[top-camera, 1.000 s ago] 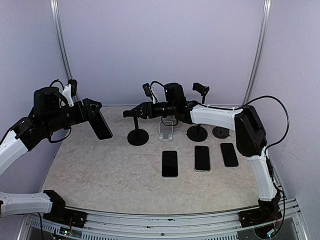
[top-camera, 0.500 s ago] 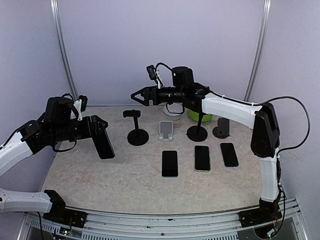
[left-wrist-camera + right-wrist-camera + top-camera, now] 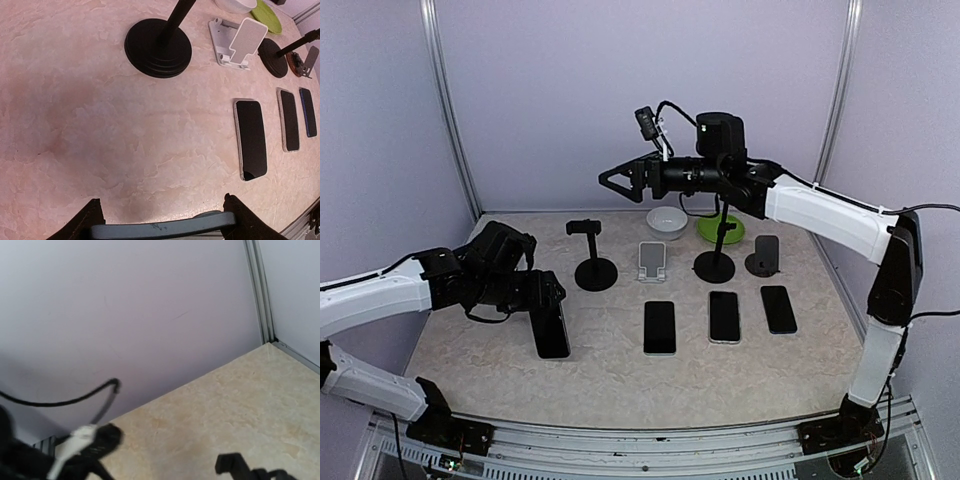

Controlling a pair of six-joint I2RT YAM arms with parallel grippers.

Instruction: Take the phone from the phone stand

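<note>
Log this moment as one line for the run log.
left gripper: holds phone upright, low over table left side | right gripper: open, empty, raised | left black stand: no phone

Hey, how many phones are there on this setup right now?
4. Flat in a row on the table: left phone, middle phone, right phone. The fourth phone is held in the left claw. None seems hidden.

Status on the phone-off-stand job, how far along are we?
Done: the left black stand has an empty clamp, and the phone is out. In hand: the left gripper holds the phone upright, low at the left side of the table; contact is unclear. Left: lay it down and let go. The right gripper is open, raised and holding nothing.
</note>
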